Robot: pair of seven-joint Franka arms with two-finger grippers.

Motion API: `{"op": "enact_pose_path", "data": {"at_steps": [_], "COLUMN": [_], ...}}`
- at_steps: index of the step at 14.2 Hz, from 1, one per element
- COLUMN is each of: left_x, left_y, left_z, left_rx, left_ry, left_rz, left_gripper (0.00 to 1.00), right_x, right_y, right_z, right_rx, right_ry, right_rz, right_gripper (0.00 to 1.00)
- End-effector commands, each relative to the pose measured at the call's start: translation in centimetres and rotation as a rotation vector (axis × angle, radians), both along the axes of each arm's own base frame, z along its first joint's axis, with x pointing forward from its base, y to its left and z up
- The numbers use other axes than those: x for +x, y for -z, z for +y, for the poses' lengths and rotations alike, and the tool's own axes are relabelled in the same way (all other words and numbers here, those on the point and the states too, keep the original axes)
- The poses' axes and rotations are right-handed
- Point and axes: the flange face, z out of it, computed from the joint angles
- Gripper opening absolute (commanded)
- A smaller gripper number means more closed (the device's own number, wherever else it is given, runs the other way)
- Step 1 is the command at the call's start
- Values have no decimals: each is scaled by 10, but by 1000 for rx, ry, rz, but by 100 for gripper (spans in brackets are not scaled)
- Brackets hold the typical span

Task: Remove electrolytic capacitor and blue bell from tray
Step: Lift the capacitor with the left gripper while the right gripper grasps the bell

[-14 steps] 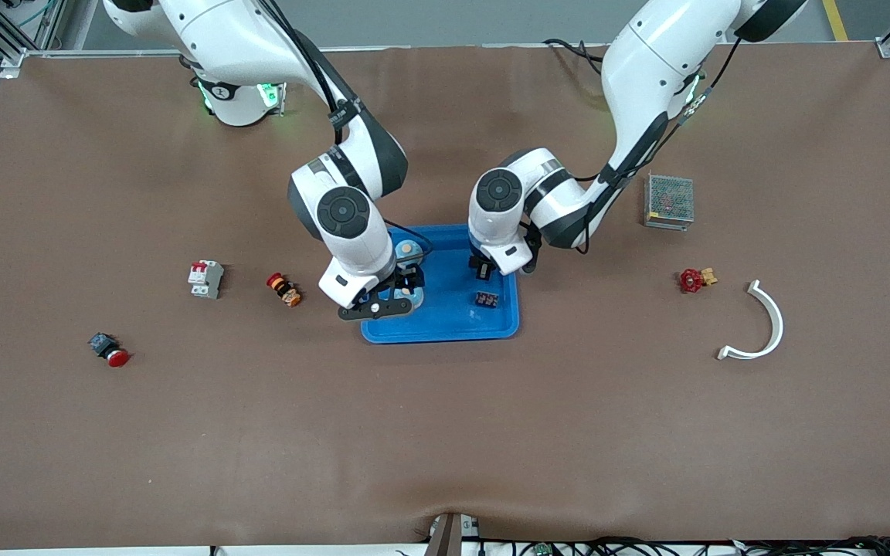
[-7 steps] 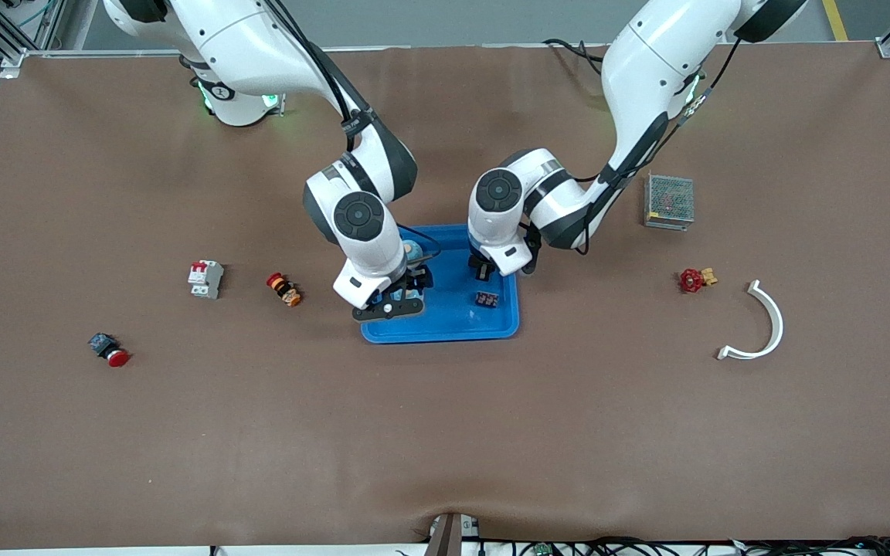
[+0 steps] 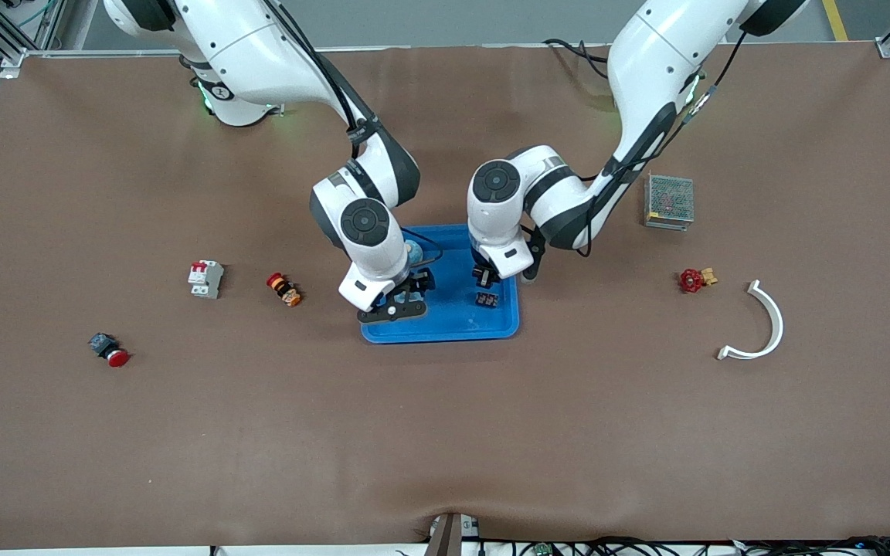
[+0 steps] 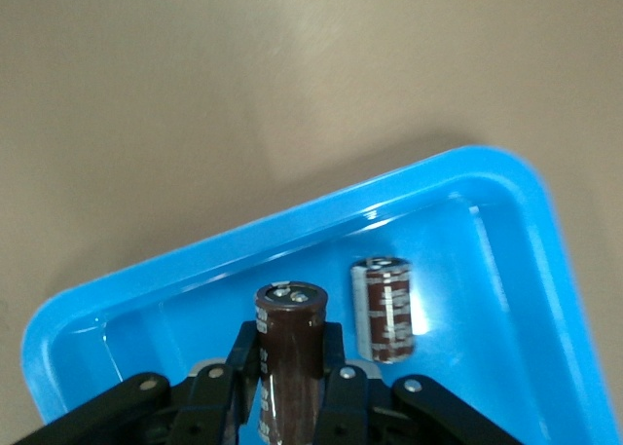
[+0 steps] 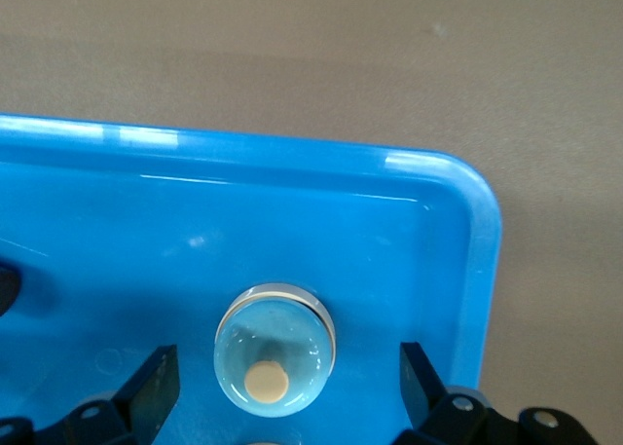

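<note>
A blue tray point(image 3: 445, 328) lies mid-table. My left gripper point(image 3: 484, 278) hangs over the tray's left-arm end, shut on a dark brown capacitor point(image 4: 290, 314) that lies on its side between its fingers. A second capacitor point(image 3: 487, 299) lies on its side in the tray beside it point(image 4: 385, 309). My right gripper point(image 3: 392, 309) is open over the tray's right-arm end. A light-blue bell point(image 5: 275, 357) with a beige button sits in the tray between its fingers point(image 5: 156, 387), touching neither. Another light-blue dome point(image 3: 412, 250) sits in the tray by the right wrist.
Toward the right arm's end lie a white breaker point(image 3: 205, 278), an orange-red button point(image 3: 284, 289) and a red push button point(image 3: 109, 350). Toward the left arm's end are a metal mesh box point(image 3: 669, 201), a red valve point(image 3: 694, 279) and a white curved piece point(image 3: 758, 324).
The right gripper has come down lower over the tray, staying open. The left gripper has closed on the capacitor and shifted slightly toward the one lying in the tray.
</note>
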Motion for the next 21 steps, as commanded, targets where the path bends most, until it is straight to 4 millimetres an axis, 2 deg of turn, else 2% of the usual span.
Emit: {"op": "enact_pose_path", "data": {"at_steps": [1,4,9,13,16,20,21], "left_x": [7,22,43,56,56,55,55], "left_y": [-40,-73,-125,-151,-153,-128,-118], "left_z": [15,43,103,160,201,242,258], "left_rx": [54,102,133,123,120,122,119], "left_ry": [57,109,232,337,420,493,508], "left_rz": [-37,-34,39,121,170,242,270], "left_gripper": [0,0,0,0,0,0,0], "right_x": [-4,-7,-14,-16,-19,-22,-22], "right_y": [8,20,34,45,50,51,51], "right_z": [9,12,11,10,13,15,15], "right_rx": [14,11,2,-1,-5,-7,-7], "right_ry": [3,1,-10,-13,-21,-24,-24], "right_rz": [-14,-14,-8,-12,-13,-11,-11], "right_gripper": [100,100,100,100,100,100,100]}}
